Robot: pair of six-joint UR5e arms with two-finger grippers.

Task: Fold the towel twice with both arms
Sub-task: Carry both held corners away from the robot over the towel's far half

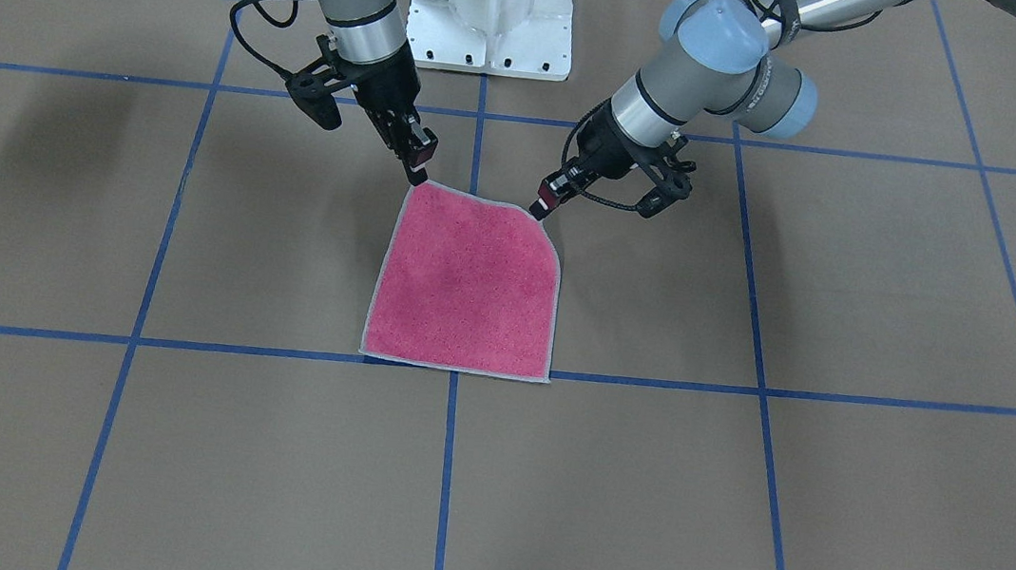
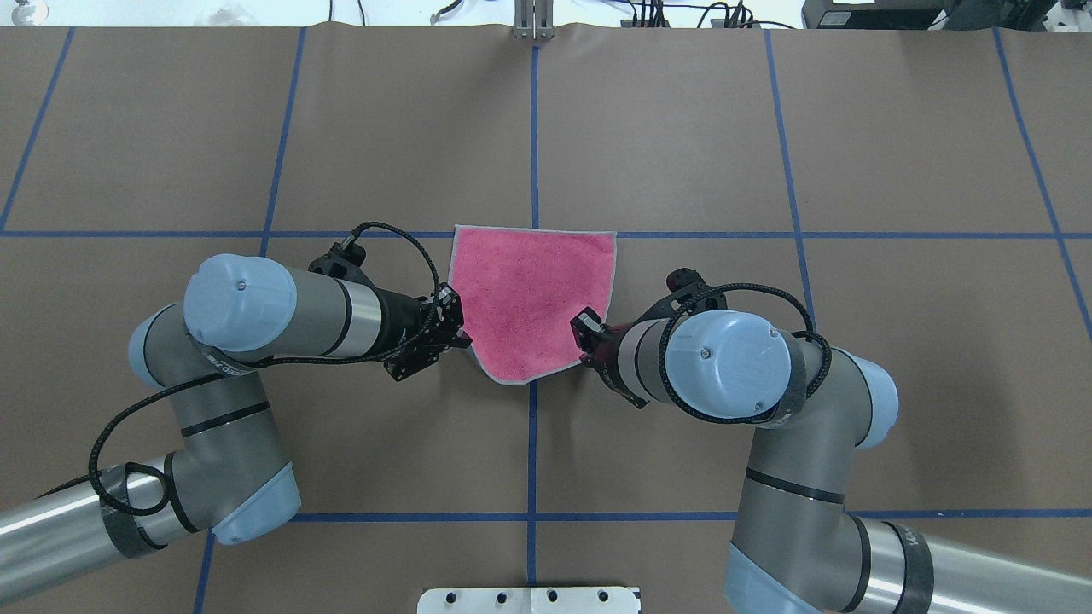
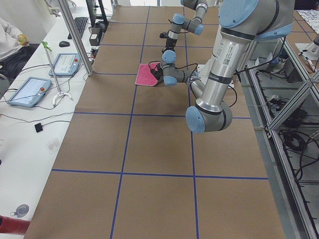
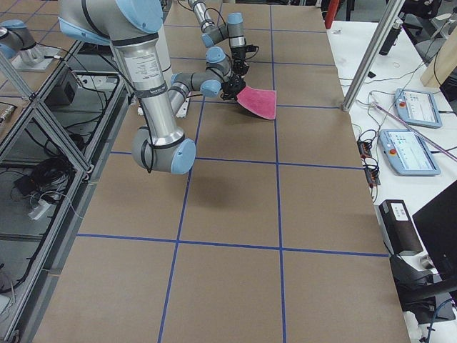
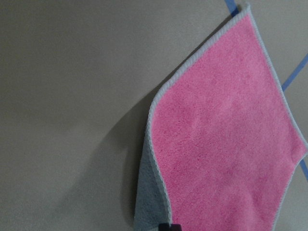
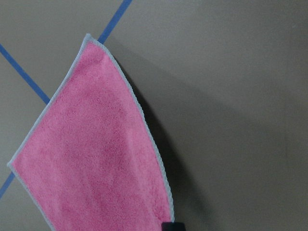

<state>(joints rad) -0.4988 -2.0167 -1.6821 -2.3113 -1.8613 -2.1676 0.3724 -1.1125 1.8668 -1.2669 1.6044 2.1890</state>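
Pinching the two corners of the towel nearest the white pedestal base, the left gripper and the right gripper are each closed on its grey border. Those corners are lifted, and the edge farthest from the base lies on a blue tape line, pink face up.

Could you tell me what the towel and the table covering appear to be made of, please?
The towel looks like soft terry or microfibre cloth: fuzzy matte pink pile, grey underside, light stitched border. The table covering seems to be matte brown paper, flat and dull, though it could be card.
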